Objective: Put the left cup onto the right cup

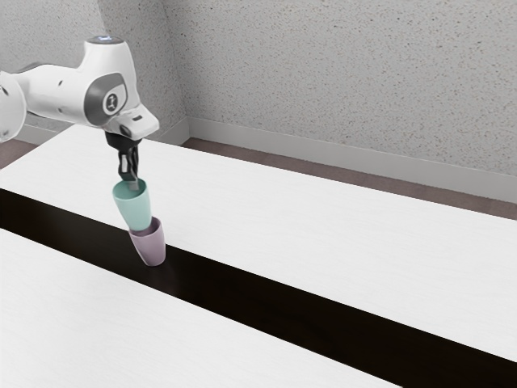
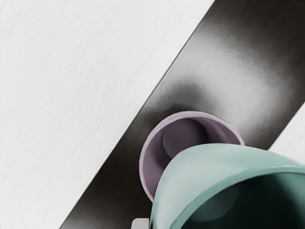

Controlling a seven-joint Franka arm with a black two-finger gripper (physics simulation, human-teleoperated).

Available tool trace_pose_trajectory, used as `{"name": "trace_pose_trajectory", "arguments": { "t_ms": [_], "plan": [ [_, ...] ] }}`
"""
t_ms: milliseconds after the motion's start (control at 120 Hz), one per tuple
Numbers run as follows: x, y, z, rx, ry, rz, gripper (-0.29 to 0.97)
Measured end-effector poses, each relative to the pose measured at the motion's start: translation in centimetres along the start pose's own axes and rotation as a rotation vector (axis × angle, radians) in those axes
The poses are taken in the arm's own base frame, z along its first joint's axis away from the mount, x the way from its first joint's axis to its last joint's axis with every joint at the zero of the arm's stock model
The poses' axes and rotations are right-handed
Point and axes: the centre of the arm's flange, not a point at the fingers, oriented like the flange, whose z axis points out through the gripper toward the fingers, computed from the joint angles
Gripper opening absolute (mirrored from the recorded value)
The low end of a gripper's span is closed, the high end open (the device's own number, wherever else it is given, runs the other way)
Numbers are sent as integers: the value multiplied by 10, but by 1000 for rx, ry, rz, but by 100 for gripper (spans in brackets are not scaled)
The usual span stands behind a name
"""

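**Grip on teal cup (image 1: 133,208), base at the mouth of lilac cup (image 1: 149,244)**

Clenched on the teal cup's rim: black two-finger gripper (image 1: 129,176), narrow and angular, pointing straight down. Carried by a glossy white arm (image 1: 73,89) with rounded shells and a grey joint cap, coming in from the exterior view's upper left.

Smooth, matte, handleless and tapered, wide at the open rim and narrower at the base. Tilted, rim leaning toward the exterior view's left, base lowered to the lilac cup's mouth and perhaps just inside it. Touching or not: impossible to tell.

Same tapered shape for the lilac one, standing upright. From the wrist view, thin round rim and flat circular bottom of the lilac cup (image 2: 155,157), partly covered by the curved wall of the teal cup (image 2: 224,176), whose interior is dark and shadowed.

Set on a glossy dark band (image 1: 323,311) crossing the white table (image 1: 323,218) diagonally, between two pale, faintly grained panels. Toward the band's end at the exterior view's left, well apart from the table's far edge.

Beyond that edge, speckled grey wall (image 1: 339,65) with a plain pale baseboard (image 1: 355,158).
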Motion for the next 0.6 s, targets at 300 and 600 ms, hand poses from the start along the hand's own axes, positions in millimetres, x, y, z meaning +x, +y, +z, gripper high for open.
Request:
{"name": "trace_pose_trajectory", "arguments": {
  "t_ms": [300, 600],
  "plan": [
    [9, -3, 7, -5, -8, 10, -11],
    [13, -7, 24, -22, -22, 12, -11]
  ]
}}
